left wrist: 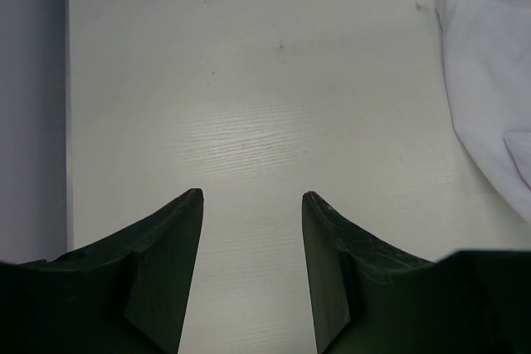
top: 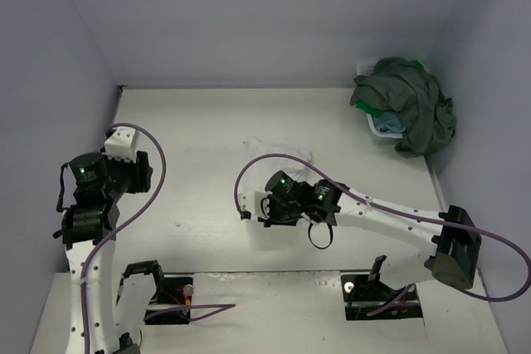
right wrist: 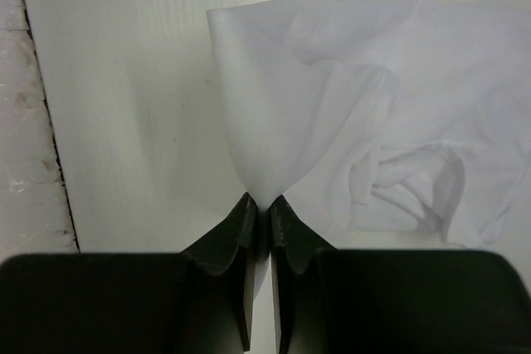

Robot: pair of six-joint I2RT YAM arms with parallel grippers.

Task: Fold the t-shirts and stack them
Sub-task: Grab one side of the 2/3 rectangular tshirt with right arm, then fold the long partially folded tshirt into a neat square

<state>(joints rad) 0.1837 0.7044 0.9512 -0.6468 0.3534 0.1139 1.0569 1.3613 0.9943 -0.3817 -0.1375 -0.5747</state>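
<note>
The right arm's black claw (right wrist: 259, 201) pinches only a thin point of the crumpled white cloth t-shirt (right wrist: 373, 105) at the middle of the pale desk (top: 207, 122), a hold that could slip under a pull, while the left claw (left wrist: 251, 195) hangs spread near its left edge.

Pale lavender walls (top: 249, 14) enclose a white table (top: 207, 122) on three sides.

Pale table (top: 207, 122): white t-shirt (top: 286, 155) mid-table, basket (top: 380, 137) far-right corner.
</note>
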